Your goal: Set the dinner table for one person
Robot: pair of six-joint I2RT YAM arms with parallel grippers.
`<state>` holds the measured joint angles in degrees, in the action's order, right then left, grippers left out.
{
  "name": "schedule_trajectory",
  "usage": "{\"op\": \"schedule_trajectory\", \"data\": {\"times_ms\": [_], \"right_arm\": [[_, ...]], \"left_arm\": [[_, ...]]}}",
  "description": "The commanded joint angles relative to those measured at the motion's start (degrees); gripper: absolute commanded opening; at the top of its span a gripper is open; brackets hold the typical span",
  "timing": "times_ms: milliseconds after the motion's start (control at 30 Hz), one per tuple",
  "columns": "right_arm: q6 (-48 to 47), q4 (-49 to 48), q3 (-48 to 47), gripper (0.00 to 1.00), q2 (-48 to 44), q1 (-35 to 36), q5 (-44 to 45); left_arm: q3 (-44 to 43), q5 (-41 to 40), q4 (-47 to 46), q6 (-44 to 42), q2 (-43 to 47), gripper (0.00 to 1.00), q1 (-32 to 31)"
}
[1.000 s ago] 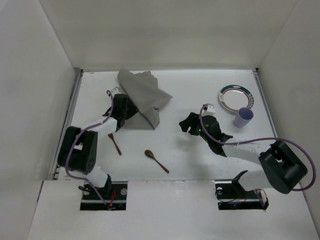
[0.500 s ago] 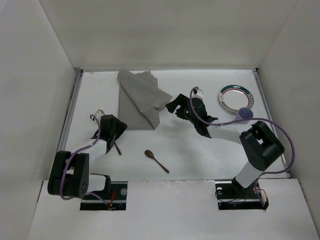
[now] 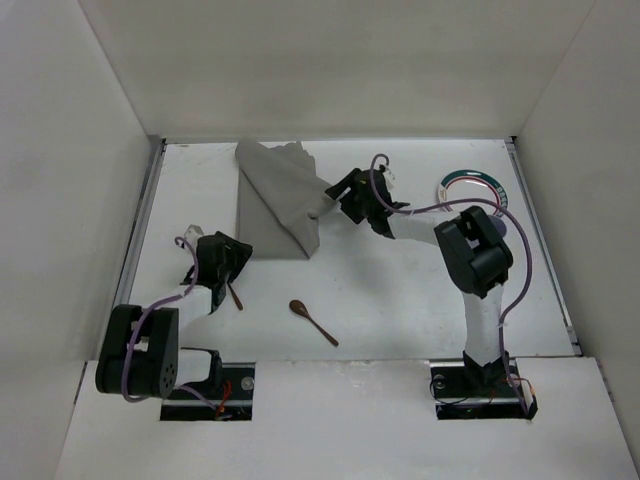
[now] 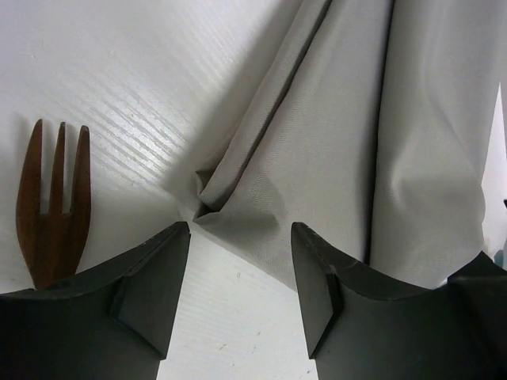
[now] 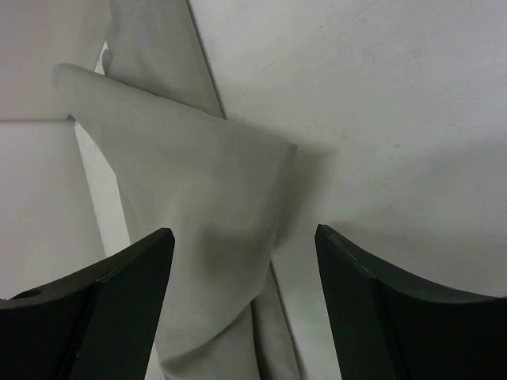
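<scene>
The dinner table (image 3: 400,290) is a white surface. A crumpled grey cloth mat (image 3: 280,195) lies at its far middle-left. My left gripper (image 3: 222,258) is open and empty, low over the table just short of the mat's near left corner (image 4: 341,158). A brown wooden fork (image 3: 236,294) lies beside it, and its tines show in the left wrist view (image 4: 51,214). My right gripper (image 3: 340,195) is open at the mat's right corner, with a raised fold of cloth (image 5: 198,206) between its jaws, not gripped. A brown wooden spoon (image 3: 312,320) lies at the near middle.
A white plate (image 3: 470,192) with a green and red rim sits at the far right. A lavender cup (image 3: 497,226) stands next to it, mostly hidden by my right arm. White walls enclose the table on three sides.
My left gripper has drawn back from the mat toward the near left, beside the fork. My right gripper has swung left and farther, from mid-table to the mat's right corner.
</scene>
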<state>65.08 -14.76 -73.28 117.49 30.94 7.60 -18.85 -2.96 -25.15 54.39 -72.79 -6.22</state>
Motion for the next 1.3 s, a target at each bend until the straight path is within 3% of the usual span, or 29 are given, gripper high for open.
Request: {"op": "schedule_trajectory", "data": {"times_ms": [0, 333, 533, 600, 667, 767, 1033, 1133, 1267], "right_arm": [[4.2, 3.8, -5.7, 0.77, 2.3, 0.5, -1.4], [8.3, 4.4, -9.1, 0.61, 5.2, -1.3, -2.4], [6.4, 4.7, -12.6, 0.32, 6.6, -1.7, -2.3], [5.9, 4.0, -13.4, 0.18, 7.0, -2.0, -2.9], [5.1, 2.9, -13.0, 0.12, 6.4, -2.5, -3.3], [2.0, 1.1, -9.6, 0.07, 1.9, -3.8, -0.8], [-11.2, -1.5, 9.8, 0.07, -19.4, -6.8, 17.3], [-12.4, -0.8, 18.4, 0.06, -24.9, -6.6, 23.4], [-11.0, 3.0, 25.6, 0.04, -28.0, -5.6, 25.0]], "left_arm": [[-0.3, 0.3, -1.4, 1.5, -1.6, 0.52, 0.3], [-0.1, -3.0, -3.9, 3.2, -3.9, 0.48, -0.1], [-1.0, -6.4, -3.9, 3.5, -5.9, 0.45, -0.9], [-1.3, -6.6, -4.4, 3.4, -6.8, 0.34, -1.2], [-1.8, -6.7, -4.5, 3.3, -7.8, 0.16, -1.4], [-2.7, -7.4, -4.5, 2.8, -8.4, 0.07, -1.6], [-3.8, -9.5, -3.4, 1.5, -10.3, 0.02, -2.0], [-3.6, -9.5, -3.3, 1.6, -10.3, 0.02, -2.3], [-3.5, -9.7, -3.2, 1.9, -9.6, 0.02, -3.0]]}}
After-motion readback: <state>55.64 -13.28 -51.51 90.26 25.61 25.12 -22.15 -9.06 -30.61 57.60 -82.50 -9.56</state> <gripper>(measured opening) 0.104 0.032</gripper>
